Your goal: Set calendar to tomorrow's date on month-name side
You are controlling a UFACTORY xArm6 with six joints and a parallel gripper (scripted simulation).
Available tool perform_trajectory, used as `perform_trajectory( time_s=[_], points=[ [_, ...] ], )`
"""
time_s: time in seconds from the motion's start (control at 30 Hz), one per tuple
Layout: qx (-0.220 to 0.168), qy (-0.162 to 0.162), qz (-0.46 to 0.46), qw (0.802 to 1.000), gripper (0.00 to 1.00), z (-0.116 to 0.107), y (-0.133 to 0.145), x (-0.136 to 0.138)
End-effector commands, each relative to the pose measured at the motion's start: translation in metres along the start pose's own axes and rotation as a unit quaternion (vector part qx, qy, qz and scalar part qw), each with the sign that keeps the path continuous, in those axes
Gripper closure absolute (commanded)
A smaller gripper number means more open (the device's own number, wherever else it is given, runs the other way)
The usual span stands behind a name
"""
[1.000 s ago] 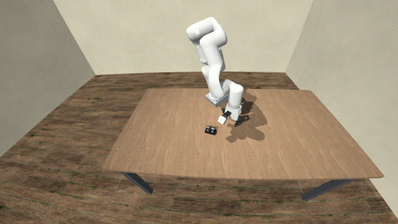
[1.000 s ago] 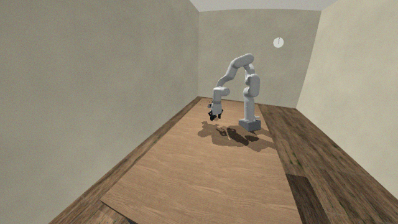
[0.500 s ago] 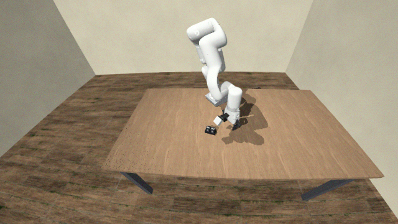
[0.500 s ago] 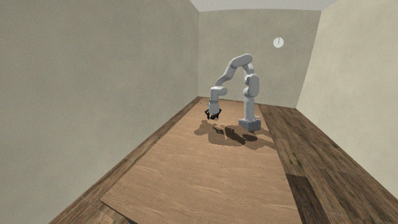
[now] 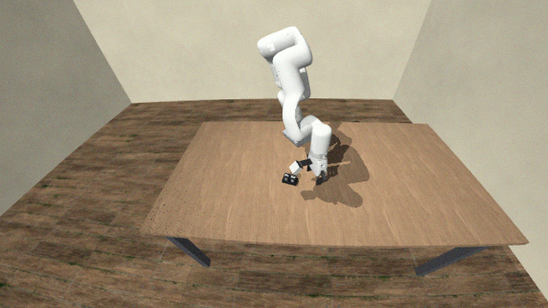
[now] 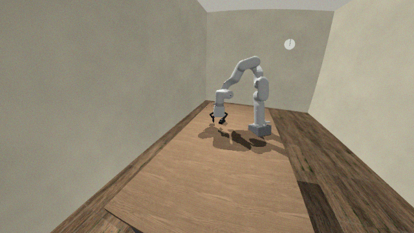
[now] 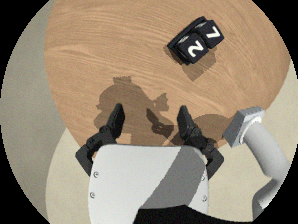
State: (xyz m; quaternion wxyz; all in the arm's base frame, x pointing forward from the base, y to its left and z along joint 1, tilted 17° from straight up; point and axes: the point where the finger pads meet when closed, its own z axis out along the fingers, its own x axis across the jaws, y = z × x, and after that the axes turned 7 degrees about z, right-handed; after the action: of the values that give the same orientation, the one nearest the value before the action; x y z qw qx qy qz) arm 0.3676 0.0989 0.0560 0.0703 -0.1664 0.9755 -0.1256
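The calendar (image 5: 290, 179) (image 7: 196, 43) is a small dark tray with two black cubes side by side, lying on the wooden table (image 5: 240, 201) (image 7: 113, 36). In the wrist view the cubes' top faces show a white 2 (image 7: 193, 50) and a white 7 (image 7: 213, 32), both tilted in the picture. I cannot see the side with the month's name. My gripper (image 5: 321, 178) (image 6: 218, 120) (image 7: 151, 111) is open and empty. It points down, low over bare table a little to the right of the calendar in the top view, and does not touch it.
The arm's base (image 5: 295, 138) (image 6: 259, 130) stands on the table behind the calendar. A white camera box (image 5: 295, 167) (image 7: 242, 125) sticks out from the wrist towards the calendar. The arm's shadow (image 5: 338, 188) falls to the right.
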Motion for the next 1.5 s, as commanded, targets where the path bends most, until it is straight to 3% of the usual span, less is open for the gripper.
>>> perform_trajectory(
  time_s=[0.0, 0.3, 0.4, 0.6, 0.77, 0.87, 1.07, 1.27, 1.47],
  points=[
    [0.002, -0.002, 0.011, 1.000, 0.00, 0.000, -0.007, -0.011],
    [0.002, -0.002, 0.123, 0.992, 0.00, 0.000, -0.014, -0.020],
    [0.002, -0.002, 0.123, 0.992, 0.00, -0.001, -0.025, -0.034],
    [0.002, -0.002, 0.136, 0.991, 0.00, -0.001, -0.025, -0.034],
    [0.002, -0.002, 0.226, 0.974, 0.00, -0.001, -0.028, -0.038],
    [0.002, -0.002, 0.233, 0.972, 0.00, -0.001, -0.041, -0.055],
    [0.002, -0.002, 0.238, 0.971, 0.00, -0.001, -0.043, -0.057],
    [0.001, -0.002, 0.335, 0.942, 0.00, -0.001, -0.046, -0.060],
    [0.001, -0.002, 0.341, 0.940, 0.00, -0.001, -0.060, -0.079]
  ],
)
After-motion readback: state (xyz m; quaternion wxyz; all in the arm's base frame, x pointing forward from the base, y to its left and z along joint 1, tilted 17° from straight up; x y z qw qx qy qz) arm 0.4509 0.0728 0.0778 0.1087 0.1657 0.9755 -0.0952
